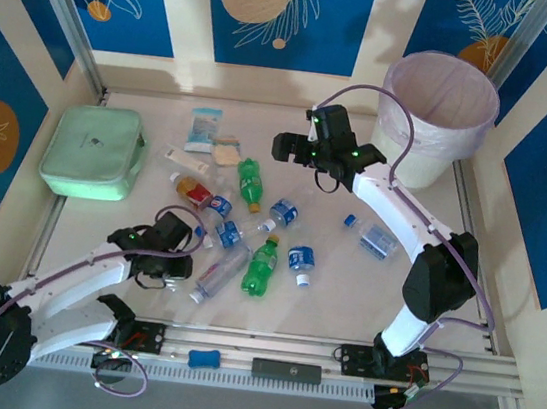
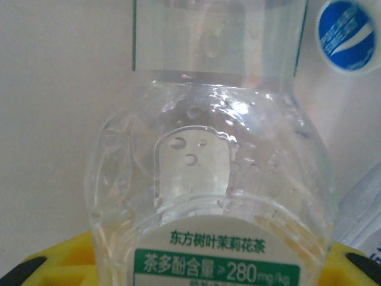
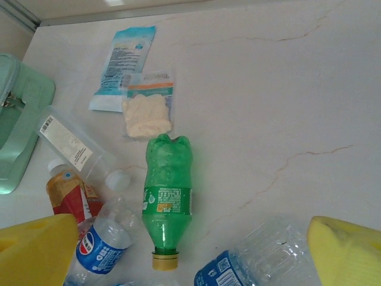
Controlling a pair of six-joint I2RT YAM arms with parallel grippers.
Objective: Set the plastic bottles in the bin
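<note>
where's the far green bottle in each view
top external: green bottle just above picture centre.
right wrist: green bottle lower centre, yellow cap nearest the camera.
left wrist: clear bottle here, in the left claw.
shared: blue-white packet beyond its base.

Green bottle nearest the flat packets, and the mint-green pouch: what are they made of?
The green bottle with the yellow cap looks like thin, glossy, translucent plastic: highlights and a moulded lobed base. The mint-green zip pouch seems soft and matte, fabric or faux leather; its rounded, padded edges suggest it, but I cannot tell which.
</note>
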